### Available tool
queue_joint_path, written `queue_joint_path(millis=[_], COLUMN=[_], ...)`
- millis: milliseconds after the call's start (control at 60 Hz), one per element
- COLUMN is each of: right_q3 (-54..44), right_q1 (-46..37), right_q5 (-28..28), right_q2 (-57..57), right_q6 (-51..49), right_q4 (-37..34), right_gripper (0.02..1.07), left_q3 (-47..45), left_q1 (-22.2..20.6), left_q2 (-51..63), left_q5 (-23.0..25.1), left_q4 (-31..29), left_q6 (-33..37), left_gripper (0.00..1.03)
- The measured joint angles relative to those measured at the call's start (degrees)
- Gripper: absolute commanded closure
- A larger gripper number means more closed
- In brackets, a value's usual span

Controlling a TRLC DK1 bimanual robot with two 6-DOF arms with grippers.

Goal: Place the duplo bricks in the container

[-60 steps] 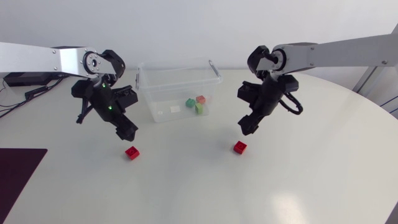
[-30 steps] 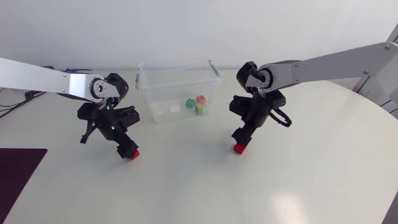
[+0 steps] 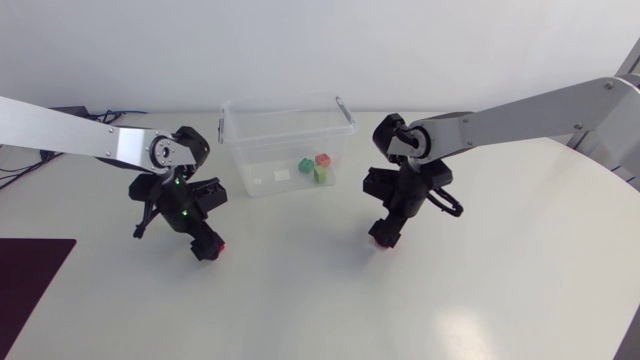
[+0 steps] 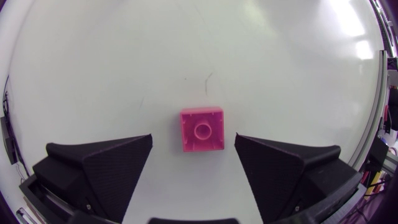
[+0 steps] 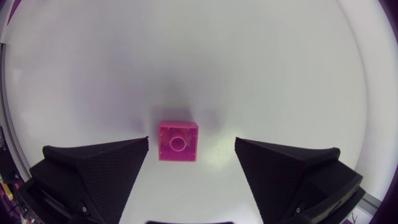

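Two red duplo bricks lie on the white table. My left gripper (image 3: pixel 205 244) is down over the left brick (image 3: pixel 219 247). In the left wrist view that brick (image 4: pixel 202 129) sits between the open fingers (image 4: pixel 106 162), with a gap on each side. My right gripper (image 3: pixel 384 234) is low over the other brick (image 3: pixel 381 243). The right wrist view has this brick (image 5: pixel 178 140) between the open fingers (image 5: pixel 99 165), nearer one of them and touching neither. The clear plastic container (image 3: pixel 262 172) stands at the back between the arms, with green and red bricks (image 3: pixel 319 167) inside.
A dark mat (image 3: pixel 28 282) lies at the table's front left edge. The container's rim (image 3: pixel 288 104) stands higher than both grippers. Open white tabletop (image 3: pixel 300 290) stretches in front of both arms.
Both arms have come down and forward from hovering above the table, so each gripper now straddles its red brick. The bricks have not moved.
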Motion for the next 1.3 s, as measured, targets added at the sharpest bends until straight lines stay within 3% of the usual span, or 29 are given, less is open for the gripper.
queue_joint_path(millis=[133,300,583,633,750,883,1300], right_q3=[-0.74,-1.75,-2.14,-2.14,-2.47,-2.75,-1.46], right_q1=[0.24,0.33,0.52,0.66,0.66,0.66,0.66], right_q5=[0.00,0.02,0.24,0.39,0.37,0.15,0.17], right_q2=[1.11,1.60,1.57,1.57,1.46,1.46,-5.68], right_q6=[0.00,0.00,-0.02,0.00,-0.02,-0.46,-0.42], right_q4=[1.57,2.34,3.19,3.23,4.37,5.14,1.09], right_gripper=[0.12,0.18,0.29,0.39,0.72,0.81,0.81], left_q3=[-0.83,-0.98,-0.98,-0.98,-1.03,-1.03,-0.37], left_q1=[-0.31,-0.31,-0.31,-0.31,-0.31,-0.17,0.15], left_q2=[0.09,0.13,0.13,0.15,0.15,0.20,-5.33], left_q5=[1.09,2.49,3.17,3.50,4.57,6.27,7.58], left_q4=[0.26,0.44,1.27,1.60,1.73,1.73,0.92], left_q6=[0.00,0.09,0.17,0.20,0.20,0.20,-0.09], left_gripper=[0.23,0.44,0.48,0.48,0.66,0.74,0.74])
